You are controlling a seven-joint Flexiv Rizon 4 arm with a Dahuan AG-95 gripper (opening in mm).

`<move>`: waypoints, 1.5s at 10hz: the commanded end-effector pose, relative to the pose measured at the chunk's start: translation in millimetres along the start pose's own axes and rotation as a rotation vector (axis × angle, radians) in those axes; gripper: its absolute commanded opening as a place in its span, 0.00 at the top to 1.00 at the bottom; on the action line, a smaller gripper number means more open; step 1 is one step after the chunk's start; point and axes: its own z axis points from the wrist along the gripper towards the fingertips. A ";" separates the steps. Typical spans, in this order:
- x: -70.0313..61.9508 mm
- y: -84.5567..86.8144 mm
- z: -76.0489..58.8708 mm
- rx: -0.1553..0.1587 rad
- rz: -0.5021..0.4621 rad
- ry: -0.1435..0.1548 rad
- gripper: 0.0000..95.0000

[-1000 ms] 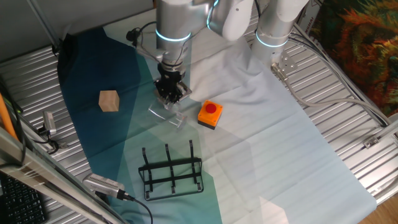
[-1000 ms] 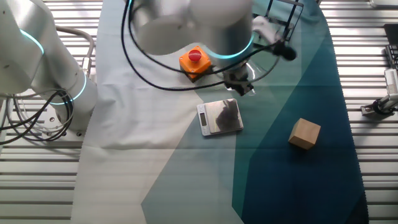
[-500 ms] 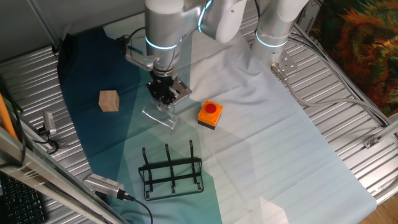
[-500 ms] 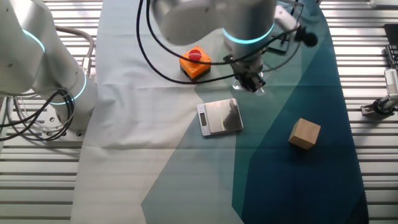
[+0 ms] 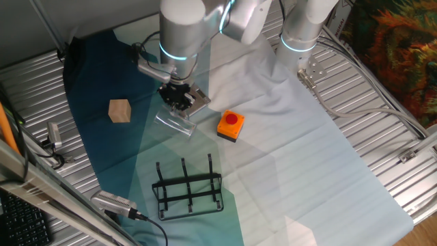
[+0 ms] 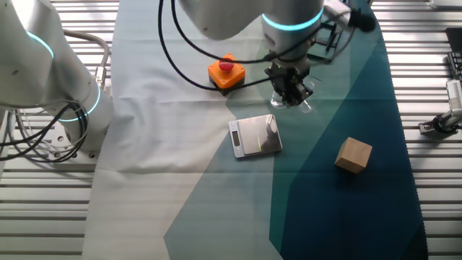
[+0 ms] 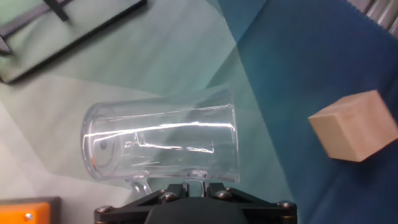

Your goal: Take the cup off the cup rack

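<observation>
Even, bright light fills all three views, seemingly from overhead, with only soft shadows on the cloth [image 5: 307,171]. Thin white glare streaks run along the cup [image 7: 161,146] in the hand view, which is sharp. The wooden cube [image 7: 354,134] beside it looks slightly soft. Both fixed views are clear, without obvious blur.

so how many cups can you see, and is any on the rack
1. The clear cup is held by the gripper, above the cloth beside the grey plate. The black rack shows bare prongs; a clear cup there could be missed.
</observation>
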 end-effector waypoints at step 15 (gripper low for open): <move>-16.0 -28.9 -24.3 0.335 -0.120 0.150 1.00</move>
